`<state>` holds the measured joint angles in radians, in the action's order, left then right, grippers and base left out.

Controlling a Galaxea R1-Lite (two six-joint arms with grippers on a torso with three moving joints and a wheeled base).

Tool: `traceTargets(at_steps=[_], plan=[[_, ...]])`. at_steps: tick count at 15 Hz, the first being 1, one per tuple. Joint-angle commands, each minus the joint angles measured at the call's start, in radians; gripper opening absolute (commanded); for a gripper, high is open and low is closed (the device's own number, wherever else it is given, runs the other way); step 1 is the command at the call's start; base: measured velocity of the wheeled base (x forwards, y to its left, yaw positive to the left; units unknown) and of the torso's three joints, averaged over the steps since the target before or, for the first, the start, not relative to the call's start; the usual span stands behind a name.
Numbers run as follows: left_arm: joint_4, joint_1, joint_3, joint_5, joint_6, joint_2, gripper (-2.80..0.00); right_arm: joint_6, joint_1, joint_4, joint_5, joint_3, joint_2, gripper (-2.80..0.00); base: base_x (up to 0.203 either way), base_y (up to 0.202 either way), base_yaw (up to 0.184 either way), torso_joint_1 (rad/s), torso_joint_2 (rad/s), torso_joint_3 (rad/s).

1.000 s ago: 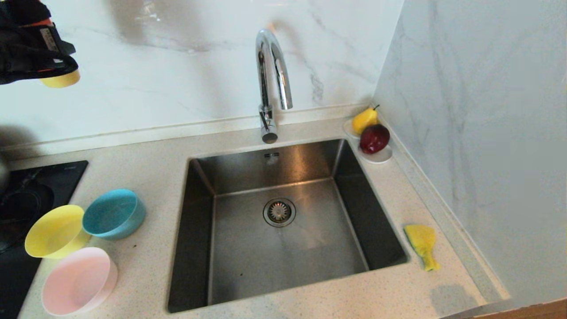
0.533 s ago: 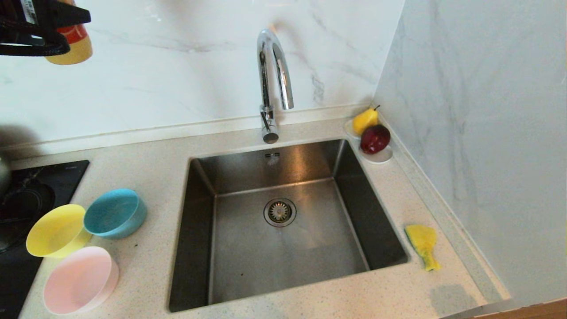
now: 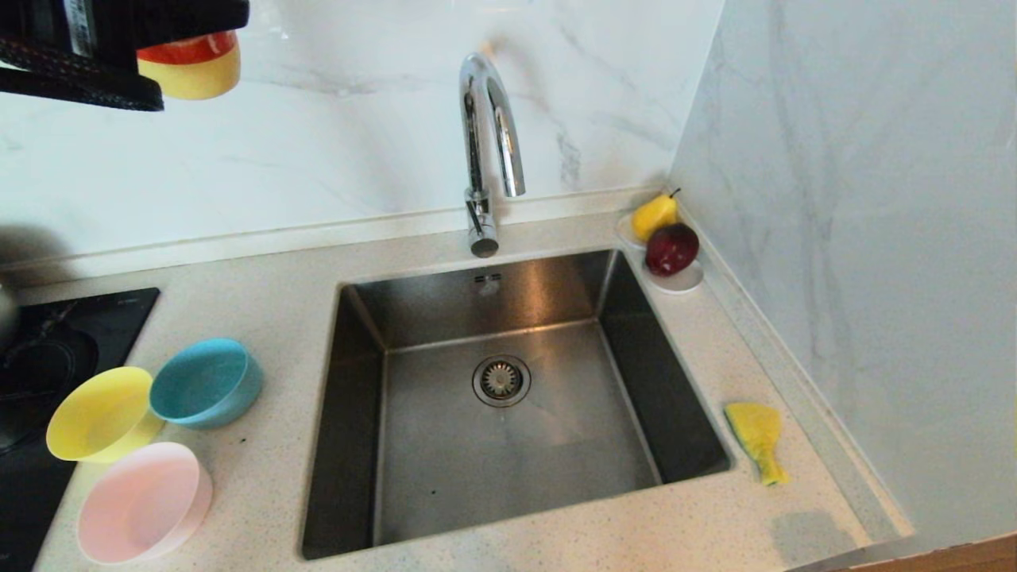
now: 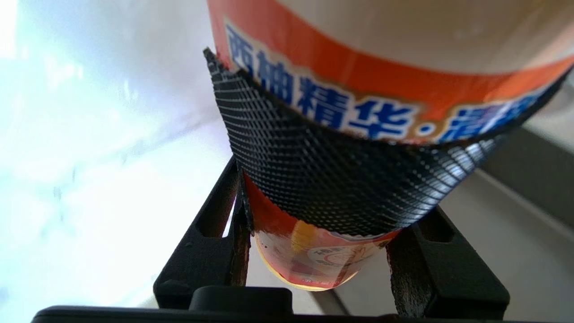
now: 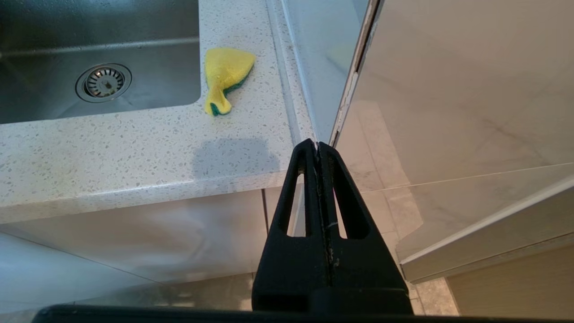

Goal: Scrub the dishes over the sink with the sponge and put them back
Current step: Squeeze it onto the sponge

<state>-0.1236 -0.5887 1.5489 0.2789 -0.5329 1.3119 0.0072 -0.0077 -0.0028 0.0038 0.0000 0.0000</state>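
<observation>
Three bowls stand on the counter left of the sink: yellow, light blue and pale pink. The yellow sponge lies on the counter right of the sink, also seen in the right wrist view. My left gripper hangs high at the back left, far above the bowls. It is shut on an orange-labelled bottle with yellow liquid. In the left wrist view that bottle fills the space between the jaws of the gripper. My right gripper is shut and empty, parked off the counter's front right corner.
A chrome gooseneck tap rises behind the sink. A white saucer with a pear and a red apple sits in the back right corner. A black cooktop lies left of the bowls. A marble wall bounds the right side.
My left gripper has carried the bottle to the right and slightly up along the back wall, turning it as it went. The bowls, the sponge and the right gripper have not moved.
</observation>
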Motion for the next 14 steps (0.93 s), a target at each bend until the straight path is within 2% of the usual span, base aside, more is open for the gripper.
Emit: traceTargets(at_steps=[1, 5, 8, 12, 14], plan=[[0.000, -0.067, -0.005, 0.003, -0.082, 0.020, -2.80, 0.000, 0.000, 0.000, 0.001, 0.000, 0.002, -2.80, 0.000, 0.000, 0.000, 0.000, 0.00, 0.000], [0.012, -0.203, 0.015, 0.083, -0.162, 0.089, -2.80, 0.000, 0.000, 0.000, 0.001, 0.000, 0.002, -2.80, 0.000, 0.000, 0.000, 0.000, 0.00, 0.000], [0.040, -0.289, 0.032, 0.154, -0.174, 0.148, -2.80, 0.000, 0.000, 0.000, 0.001, 0.000, 0.002, -2.80, 0.000, 0.000, 0.000, 0.000, 0.00, 0.000], [0.229, -0.398, 0.062, 0.278, -0.209, 0.272, -2.80, 0.000, 0.001, 0.000, 0.001, 0.000, 0.002, -2.80, 0.000, 0.000, 0.000, 0.000, 0.00, 0.000], [0.266, -0.439, 0.084, 0.315, -0.226, 0.321, -2.80, 0.000, 0.000, 0.000, 0.001, 0.000, 0.002, -2.80, 0.000, 0.000, 0.000, 0.000, 0.00, 0.000]])
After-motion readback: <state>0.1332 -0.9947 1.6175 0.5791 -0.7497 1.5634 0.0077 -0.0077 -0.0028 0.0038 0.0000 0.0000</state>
